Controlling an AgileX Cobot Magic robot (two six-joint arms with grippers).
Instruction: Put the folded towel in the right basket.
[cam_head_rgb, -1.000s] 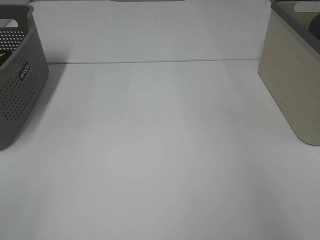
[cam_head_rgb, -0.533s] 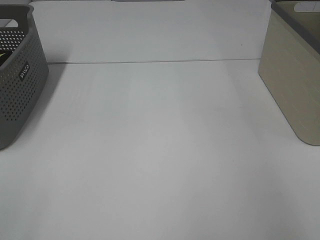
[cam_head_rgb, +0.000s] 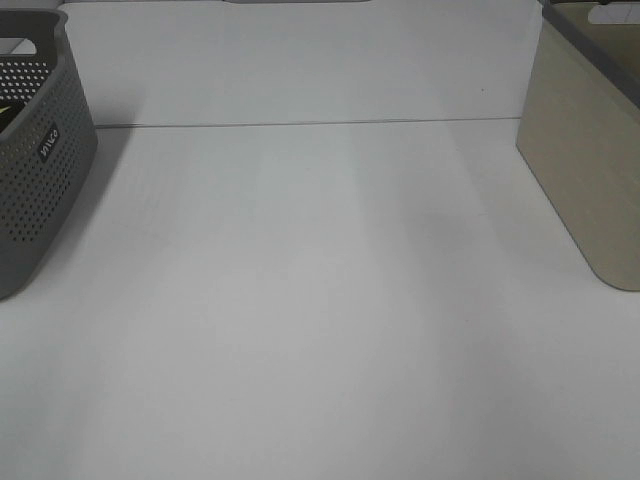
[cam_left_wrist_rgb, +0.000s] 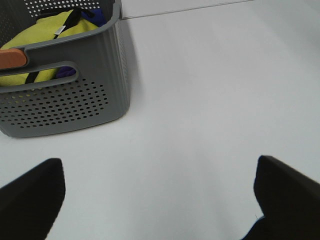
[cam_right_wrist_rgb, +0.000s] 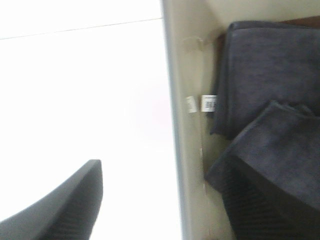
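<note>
Astride the rim of the right basket (cam_right_wrist_rgb: 176, 100), the right gripper (cam_right_wrist_rgb: 170, 210) is held spread; the folded towel (cam_right_wrist_rgb: 285, 150) is seen inside, beside its inner finger; bare table (cam_right_wrist_rgb: 75, 75) is seen by the outer one

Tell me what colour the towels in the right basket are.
Dark slate grey; the towels show best in the right wrist view.
</note>
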